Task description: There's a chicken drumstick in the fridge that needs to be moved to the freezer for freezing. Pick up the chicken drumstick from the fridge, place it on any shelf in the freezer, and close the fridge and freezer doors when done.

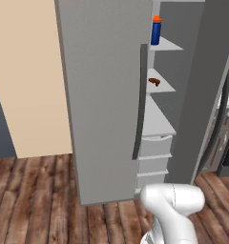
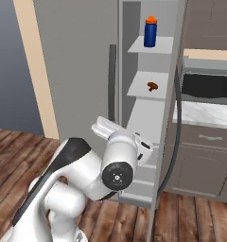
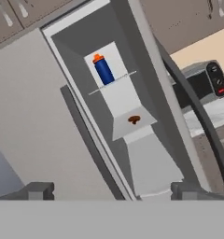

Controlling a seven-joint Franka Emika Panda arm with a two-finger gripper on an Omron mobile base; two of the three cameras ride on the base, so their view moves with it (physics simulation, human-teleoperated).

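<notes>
pincer point(image 3: 111, 191) spread wide, carrying nothing, low in front of the open compartment. beyond it, the grey door with its dark handle point(image 1: 141, 100) hangs at nine o'clock. further in, the chicken drumstick point(image 2: 152, 86) lies on a pale shelf point(image 2: 144, 92), the blue bottle point(image 2: 150, 31) at twelve o'clock above it. risk: swinging away, the arm could clip that door edge.
</notes>
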